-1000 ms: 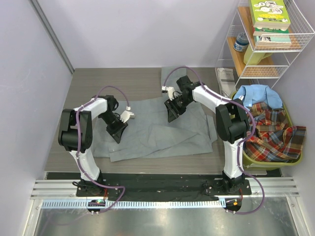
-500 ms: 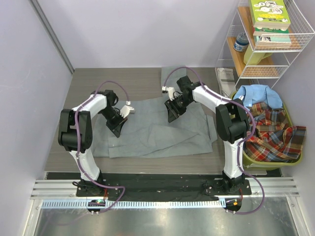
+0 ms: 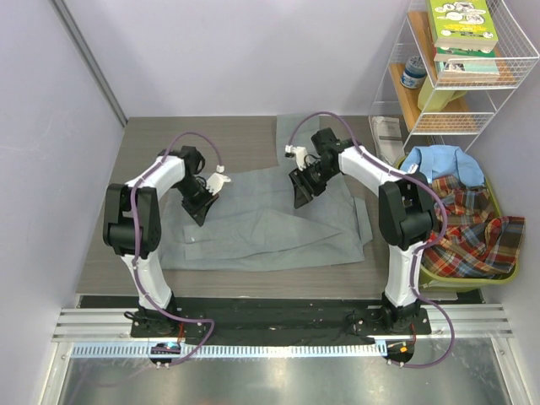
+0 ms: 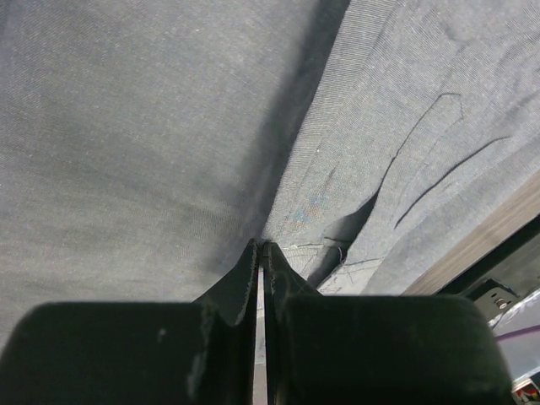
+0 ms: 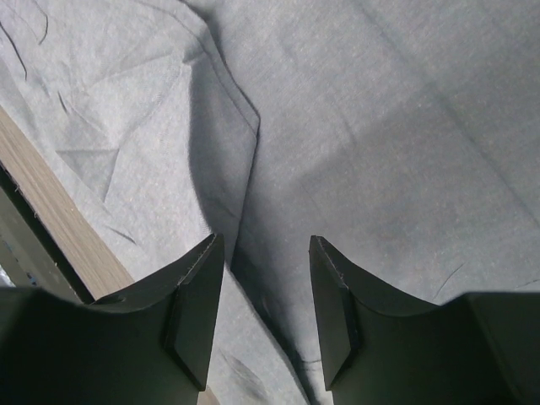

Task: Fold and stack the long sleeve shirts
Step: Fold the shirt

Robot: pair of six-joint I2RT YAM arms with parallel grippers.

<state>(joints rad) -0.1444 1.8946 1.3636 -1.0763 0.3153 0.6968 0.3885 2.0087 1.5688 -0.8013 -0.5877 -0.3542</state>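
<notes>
A plain grey long sleeve shirt (image 3: 270,228) lies spread across the middle of the table. My left gripper (image 3: 201,211) is down on its left part. In the left wrist view that gripper (image 4: 261,246) is shut, with a raised fold of the grey shirt (image 4: 152,126) pinched at its tips. My right gripper (image 3: 299,196) hovers over the shirt's upper middle. Its jaws (image 5: 266,245) stand open, and a crease of the cloth (image 5: 380,126) runs beneath the gap. A light blue shirt (image 3: 439,162) and a red-green plaid shirt (image 3: 468,232) lie heaped in a basket at the right.
The green basket (image 3: 447,278) sits on the table's right end. A white wire shelf (image 3: 456,76) with books stands at the back right. A paper sheet (image 3: 386,131) lies at the table's back. Walls close in the left and back.
My left gripper has closed on the grey cloth and shifted a little toward the back, drawing the shirt's left part with it. The right gripper has edged slightly back and right, still open.
</notes>
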